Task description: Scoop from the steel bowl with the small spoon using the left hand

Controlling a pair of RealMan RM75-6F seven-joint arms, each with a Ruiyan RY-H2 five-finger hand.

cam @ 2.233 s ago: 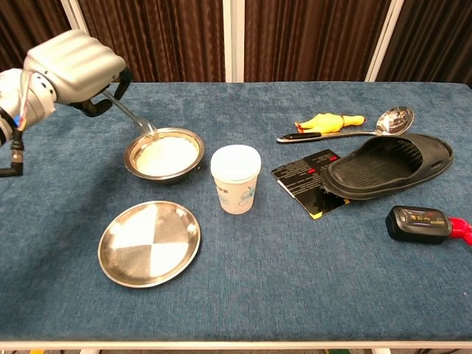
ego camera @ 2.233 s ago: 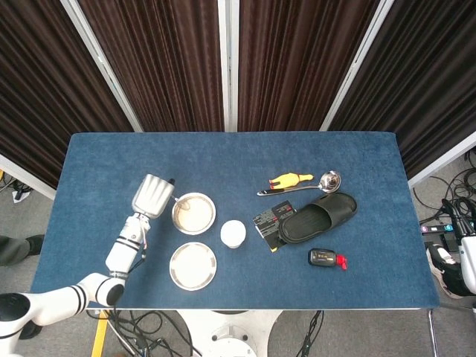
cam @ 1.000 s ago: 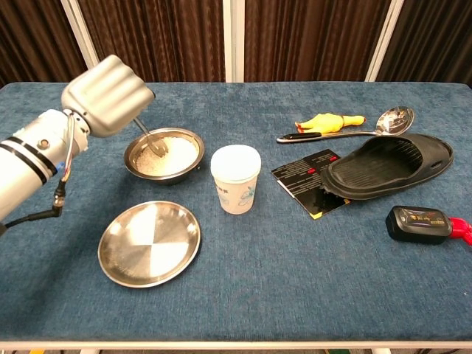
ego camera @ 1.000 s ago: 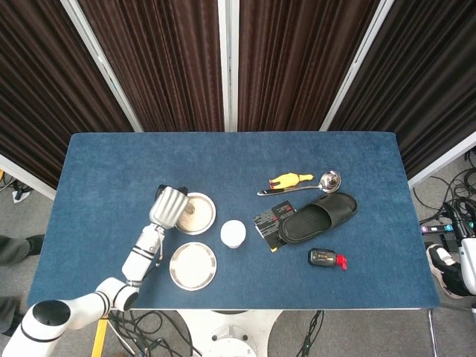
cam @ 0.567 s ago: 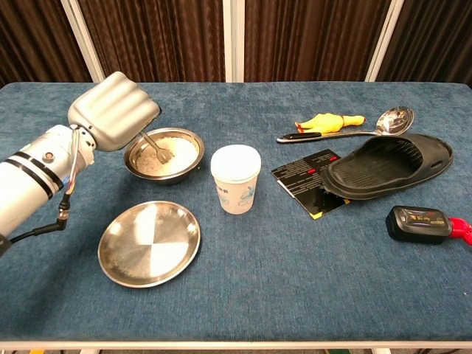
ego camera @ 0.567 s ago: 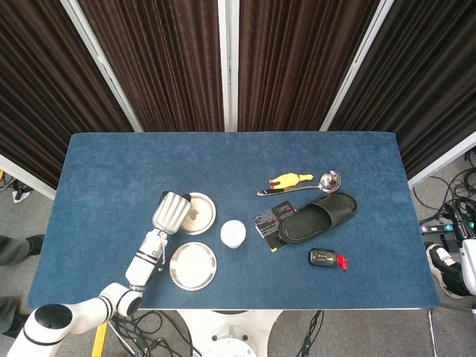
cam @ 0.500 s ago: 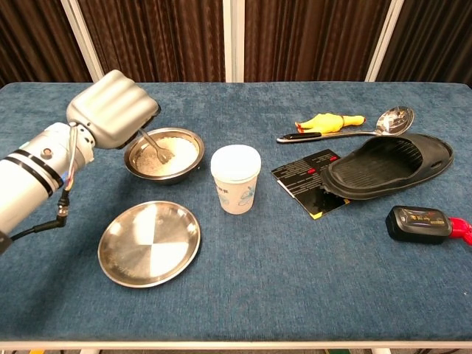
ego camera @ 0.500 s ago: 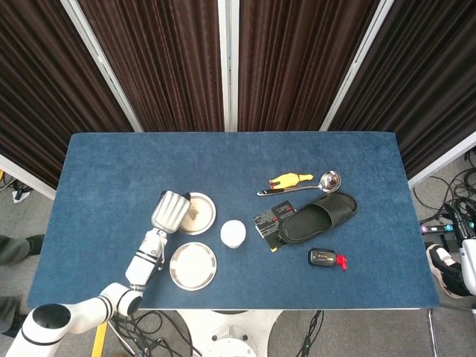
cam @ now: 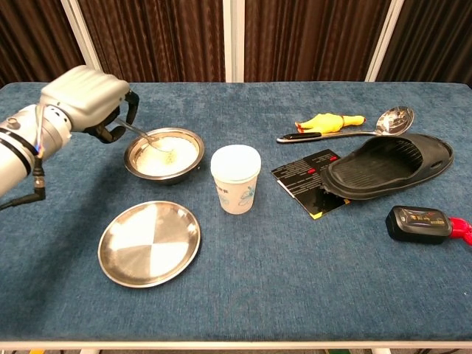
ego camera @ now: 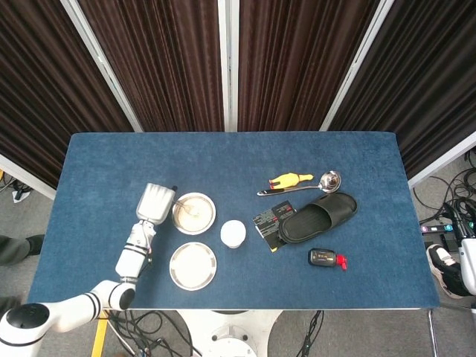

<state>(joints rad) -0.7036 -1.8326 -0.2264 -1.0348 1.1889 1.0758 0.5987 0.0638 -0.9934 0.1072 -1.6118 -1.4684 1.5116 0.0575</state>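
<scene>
gripping the small spoon (cam: 145, 136), left hand (cam: 87, 98) left of steel bowl (cam: 164, 155), knuckles up, spoon tip in bowl

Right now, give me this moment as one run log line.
left hand: grips small metal spoon | spoon tip: in round steel bowl of white grains | right hand: off the table

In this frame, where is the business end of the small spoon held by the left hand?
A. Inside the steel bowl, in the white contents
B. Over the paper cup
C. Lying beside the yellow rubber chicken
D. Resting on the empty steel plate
A: the left hand holds the small spoon slanting down over the rim of the steel bowl, its tip in the white contents.
</scene>
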